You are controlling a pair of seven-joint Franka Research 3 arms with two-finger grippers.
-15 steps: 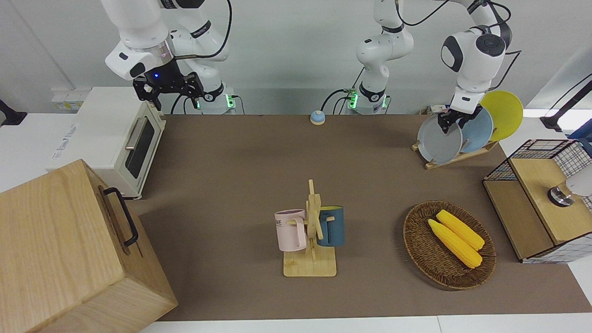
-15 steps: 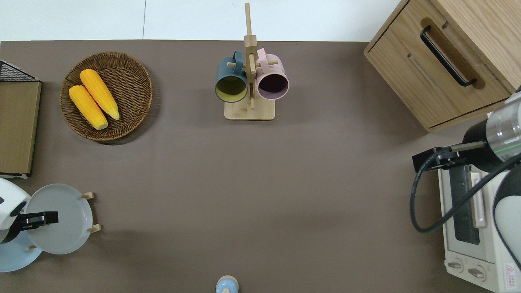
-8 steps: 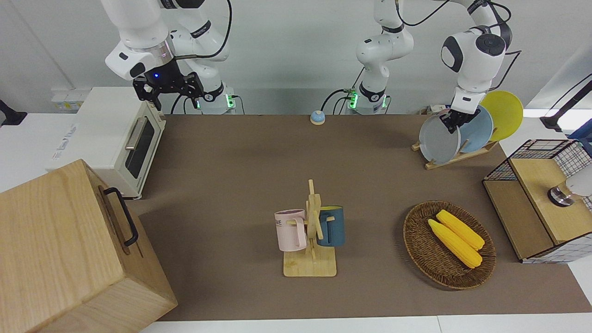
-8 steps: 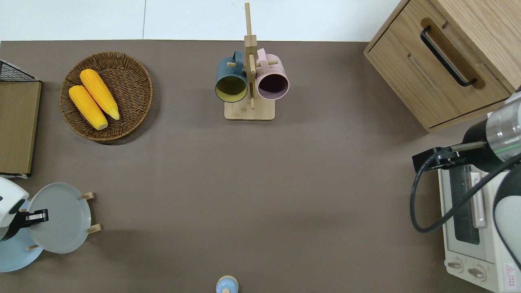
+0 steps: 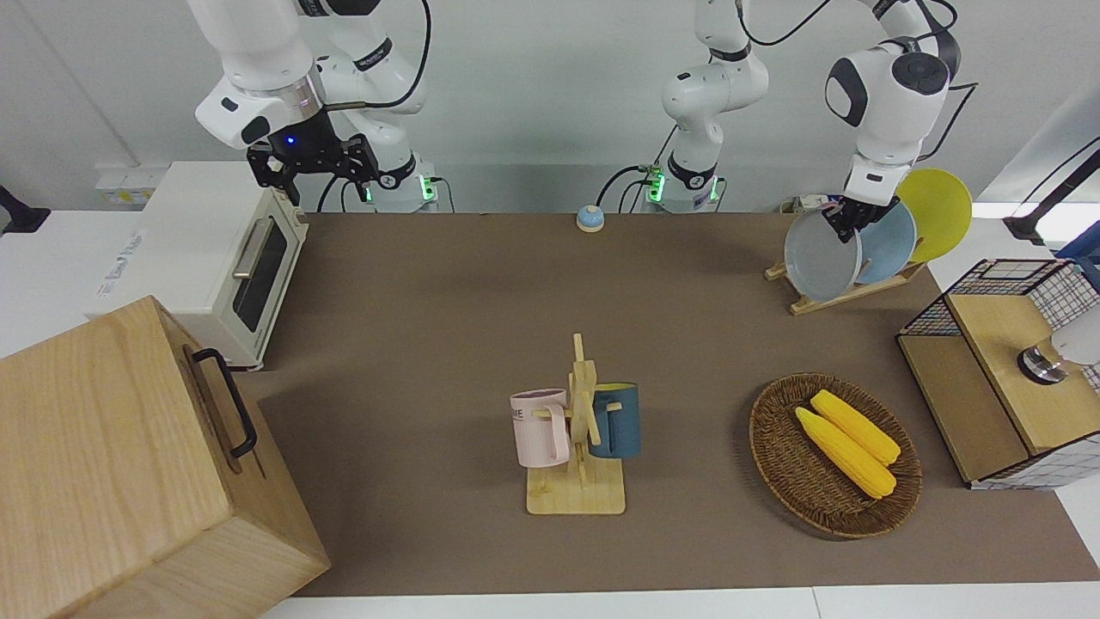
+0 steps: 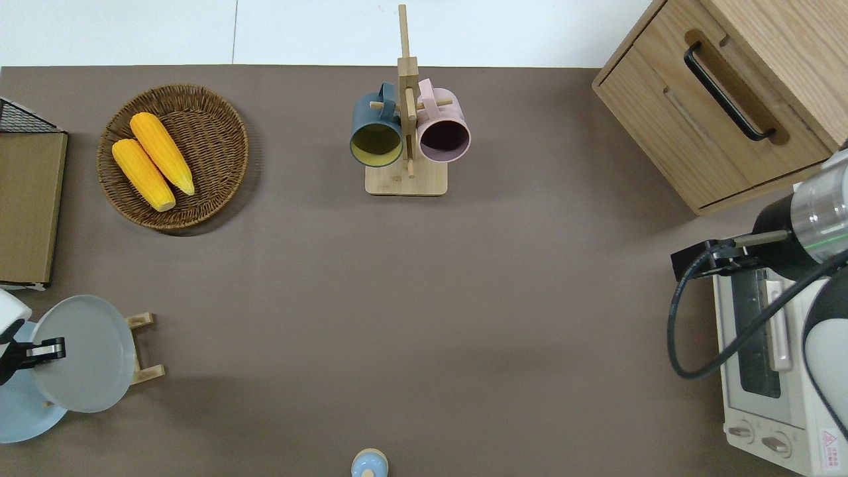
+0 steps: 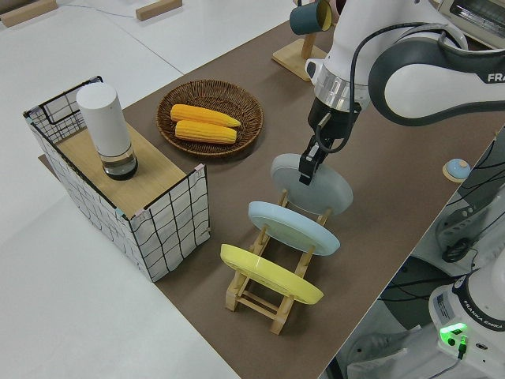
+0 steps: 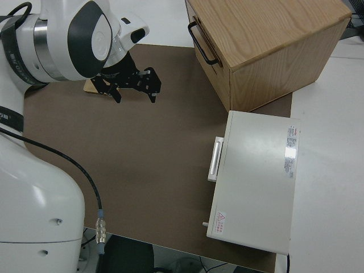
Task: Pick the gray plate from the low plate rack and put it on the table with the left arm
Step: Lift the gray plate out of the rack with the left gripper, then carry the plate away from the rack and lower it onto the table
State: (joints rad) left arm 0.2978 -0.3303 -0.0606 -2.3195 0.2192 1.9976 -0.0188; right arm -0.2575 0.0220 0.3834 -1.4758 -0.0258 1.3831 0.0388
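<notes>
Gray plate (image 5: 821, 256) tilted, rim upward

Robot lab staged as a mock kitchen, bare white walls and floor, two white arms bolted at a mat-covered tabletop (image 5: 430, 327), toaster oven (image 5: 215, 258), mug stand (image 5: 577, 447) (pink and blue mugs), basket of corn (image 5: 834, 454), wooden cabinet (image 5: 129, 464)

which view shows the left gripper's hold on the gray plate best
The left side view: the left gripper pinches the gray plate at its rim. Front and overhead views show it small at the edge; the right side view misses it.
</notes>
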